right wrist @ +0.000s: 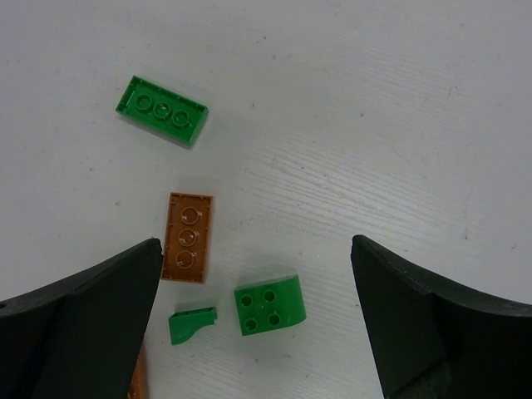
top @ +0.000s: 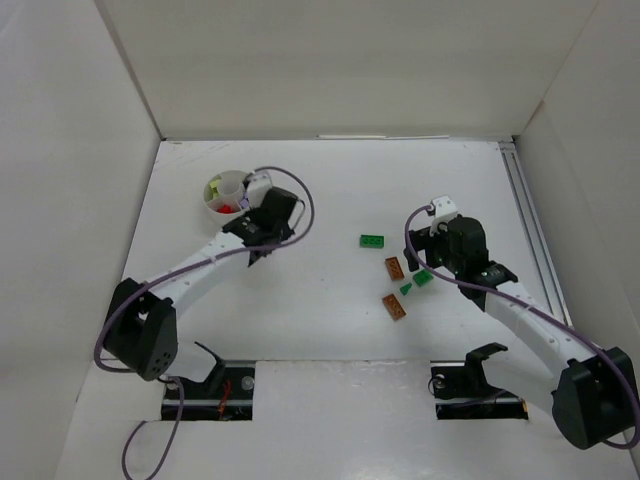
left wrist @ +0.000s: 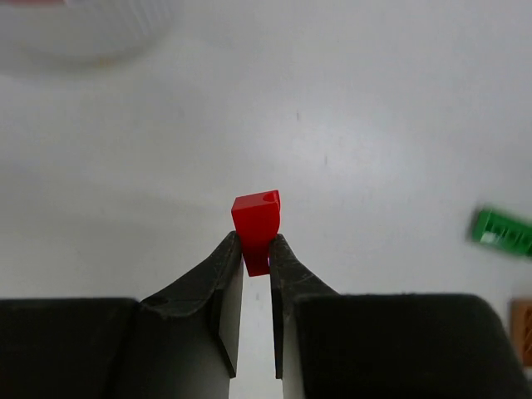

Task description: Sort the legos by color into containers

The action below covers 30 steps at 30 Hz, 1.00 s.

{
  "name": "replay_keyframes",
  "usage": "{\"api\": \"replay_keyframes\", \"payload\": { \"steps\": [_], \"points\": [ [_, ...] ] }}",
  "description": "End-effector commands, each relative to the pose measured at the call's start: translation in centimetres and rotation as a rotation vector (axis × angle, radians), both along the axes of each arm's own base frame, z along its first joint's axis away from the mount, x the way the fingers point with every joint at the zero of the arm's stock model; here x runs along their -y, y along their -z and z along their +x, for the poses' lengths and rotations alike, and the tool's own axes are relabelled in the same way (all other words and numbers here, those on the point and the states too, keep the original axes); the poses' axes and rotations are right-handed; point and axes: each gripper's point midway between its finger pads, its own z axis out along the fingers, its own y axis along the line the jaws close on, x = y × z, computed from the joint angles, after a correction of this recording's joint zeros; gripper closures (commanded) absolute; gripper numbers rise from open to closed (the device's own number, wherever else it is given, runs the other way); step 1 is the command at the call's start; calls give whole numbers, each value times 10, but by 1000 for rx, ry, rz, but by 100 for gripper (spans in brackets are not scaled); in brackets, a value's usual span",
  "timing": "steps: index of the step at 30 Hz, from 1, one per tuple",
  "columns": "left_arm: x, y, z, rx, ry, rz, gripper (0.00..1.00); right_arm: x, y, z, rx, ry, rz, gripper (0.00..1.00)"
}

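The white cup (top: 228, 192) stands at the back left, with yellow-green and red bricks inside; it is a blur in the left wrist view (left wrist: 75, 33). My left gripper (top: 258, 250) (left wrist: 256, 241) is just right of the cup, shut on a red brick (left wrist: 257, 220) above the table. My right gripper (top: 420, 264) (right wrist: 256, 249) is open and empty, hovering over a green curved brick (right wrist: 269, 309) (top: 423, 277). Beside that brick lie a small green piece (right wrist: 191, 324), a brown-orange plate (right wrist: 188, 237) (top: 394, 267) and a green plate (right wrist: 162, 110) (top: 373, 241). A second brown-orange plate (top: 394, 307) lies nearer.
White walls enclose the table on the left, back and right. A metal rail (top: 525, 215) runs along the right side. Purple cables loop off both arms.
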Motion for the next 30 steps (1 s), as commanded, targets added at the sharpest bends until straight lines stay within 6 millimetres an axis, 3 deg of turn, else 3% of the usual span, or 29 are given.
{"api": "replay_keyframes", "payload": {
  "steps": [1, 2, 4, 5, 7, 13, 22, 30],
  "points": [
    [-26, -65, 67, 193, -54, -41, 100, 1, -13, 12, 62, 19, -1, 0],
    [-50, -79, 83, 225, -122, -62, 100, 0, -15, 14, 64, 19, 0, 0],
    [-80, -81, 101, 230, -188, -58, 100, 3, -16, 17, 64, 30, -1, 0],
    [-77, -84, 106, 238, -173, -60, 100, 4, -19, 21, 68, 39, -5, 0],
    [-102, -89, 118, 248, -227, -54, 100, 8, -21, 25, 70, 58, -10, 0],
    [-143, -63, 131, 188, -296, -53, 100, 14, -26, 41, 65, 88, -12, 0],
    [-157, -45, 128, 155, -325, -24, 100, 9, -16, 52, 17, 87, -1, 0],
    [-164, -41, 118, 145, -344, -35, 96, 9, -24, 54, 36, 87, 5, 0]
  ]
}}
